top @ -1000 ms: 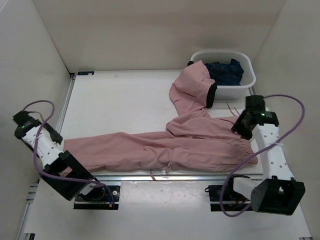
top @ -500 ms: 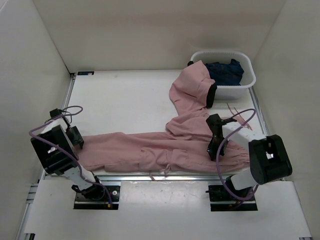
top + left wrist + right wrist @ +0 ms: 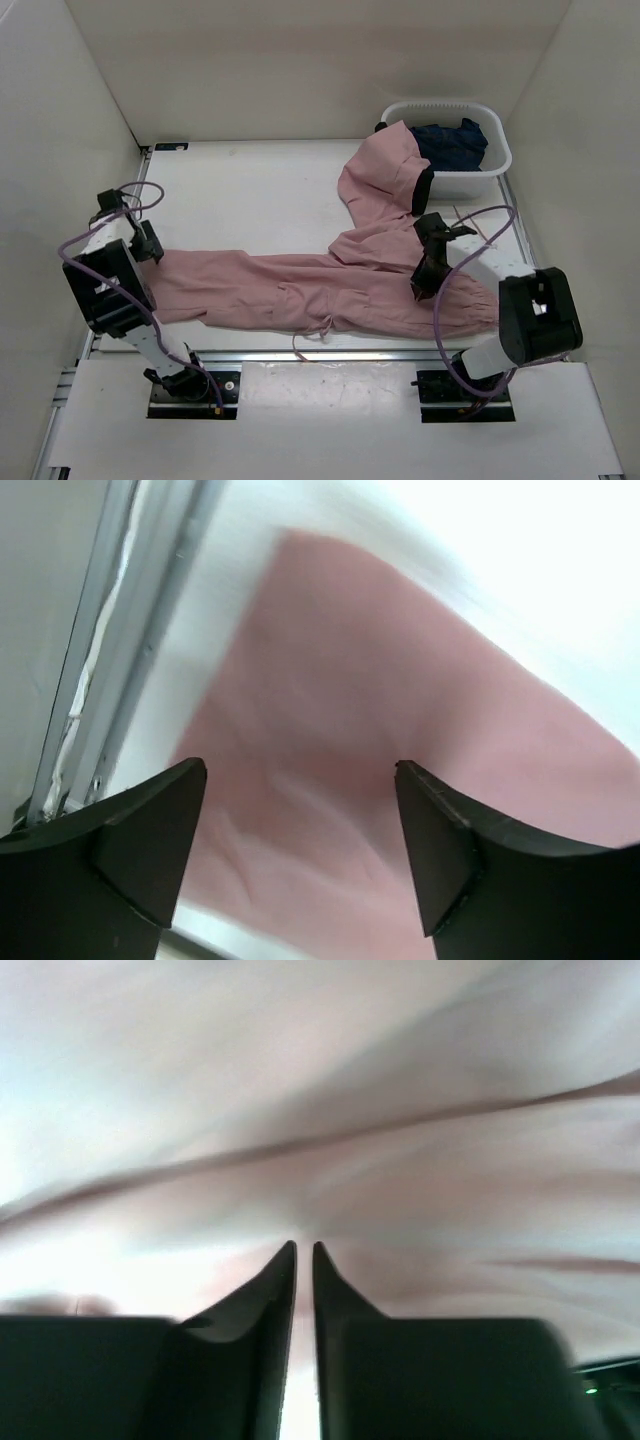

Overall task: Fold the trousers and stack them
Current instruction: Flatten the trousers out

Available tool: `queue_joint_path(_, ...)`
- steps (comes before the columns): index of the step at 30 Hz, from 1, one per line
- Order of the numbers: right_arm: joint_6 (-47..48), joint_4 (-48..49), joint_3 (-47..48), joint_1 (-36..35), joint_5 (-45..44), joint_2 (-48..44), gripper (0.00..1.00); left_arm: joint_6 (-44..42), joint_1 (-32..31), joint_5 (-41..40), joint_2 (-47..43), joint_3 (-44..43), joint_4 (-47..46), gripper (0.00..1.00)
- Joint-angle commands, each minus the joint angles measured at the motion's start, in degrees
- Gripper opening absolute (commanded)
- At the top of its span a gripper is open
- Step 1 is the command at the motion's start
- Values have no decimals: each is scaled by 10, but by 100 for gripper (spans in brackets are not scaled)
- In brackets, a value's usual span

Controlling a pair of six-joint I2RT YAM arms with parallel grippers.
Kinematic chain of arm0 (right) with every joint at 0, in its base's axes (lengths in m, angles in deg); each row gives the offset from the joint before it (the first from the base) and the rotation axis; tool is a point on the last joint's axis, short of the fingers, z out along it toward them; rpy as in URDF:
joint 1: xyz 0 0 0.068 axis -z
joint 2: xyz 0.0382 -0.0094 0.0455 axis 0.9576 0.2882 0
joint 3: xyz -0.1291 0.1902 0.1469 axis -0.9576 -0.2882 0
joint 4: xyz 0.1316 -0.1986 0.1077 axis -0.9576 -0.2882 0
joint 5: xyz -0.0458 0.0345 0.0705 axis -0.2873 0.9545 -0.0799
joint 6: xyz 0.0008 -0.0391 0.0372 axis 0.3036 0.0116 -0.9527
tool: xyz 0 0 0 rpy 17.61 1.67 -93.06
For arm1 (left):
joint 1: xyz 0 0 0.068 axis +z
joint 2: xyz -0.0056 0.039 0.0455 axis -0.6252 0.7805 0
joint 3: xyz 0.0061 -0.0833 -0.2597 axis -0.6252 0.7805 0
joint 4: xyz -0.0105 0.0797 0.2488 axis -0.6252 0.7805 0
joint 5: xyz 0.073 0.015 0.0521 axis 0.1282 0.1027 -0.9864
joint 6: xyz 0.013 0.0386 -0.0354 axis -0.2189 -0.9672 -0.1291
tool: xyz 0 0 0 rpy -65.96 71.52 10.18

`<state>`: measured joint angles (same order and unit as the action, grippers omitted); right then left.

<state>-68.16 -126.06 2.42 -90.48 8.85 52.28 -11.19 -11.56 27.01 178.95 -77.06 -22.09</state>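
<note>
At the far left, the left pincer hangs with its jaws wide apart over the hem end of the dusty-pink trousers. The trousers lie along the near side of the bench, one leg stretched leftward. Near the waistband, the right pincer is pressed into the cloth with its jaws together; whether it pinches fabric, I cannot tell. The other leg drapes over the white basket, which holds a navy garment.
</note>
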Motion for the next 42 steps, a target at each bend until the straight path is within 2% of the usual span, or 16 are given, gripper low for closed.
queue_joint_path(1,55,2,40,-21,4,-78,18,1,-43,52,-93,-69,67,89)
queue_joint_path(2,64,-19,78,-28,-12,-90,27,1,-58,52,-93,-122,80,93)
queue_joint_path(3,74,-30,102,-28,-20,-106,48,1,-74,52,-93,-149,107,94)
queue_joint_path(6,121,-52,222,-28,-64,-95,75,1,-131,44,-67,-245,145,97)
queue_joint_path(7,146,-52,256,-14,-75,-83,80,1,-142,44,-59,-260,160,97)
queue_joint_path(9,170,-52,332,4,-82,-16,81,1,-175,37,-39,-275,166,97)
queue_joint_path(12,197,-65,521,52,-78,125,80,1,-220,5,-22,-270,167,98)
queue_joint_path(17,166,-93,858,100,-25,374,76,1,-238,17,-36,-227,167,98)
queue_joint_path(19,142,-44,861,120,-3,414,76,1,-238,18,-36,-197,167,98)
queue_joint_path(22,103,71,795,133,79,434,78,1,-238,12,-48,-160,161,98)
queue_joint_path(24,98,95,795,133,104,452,78,1,-238,12,-54,-144,156,98)
queue_joint_path(28,98,120,822,111,126,476,67,1,-238,17,-54,-124,151,98)
queue_joint_path(31,106,137,792,104,108,455,54,1,-238,18,-54,-118,151,98)
queue_joint_path(36,118,136,766,104,103,438,15,1,-238,18,-49,-107,145,98)
queue_joint_path(38,125,125,766,99,94,431,5,1,-238,18,-49,-102,145,98)
queue_joint_path(42,164,119,766,81,47,387,0,1,-238,18,-49,-92,140,98)
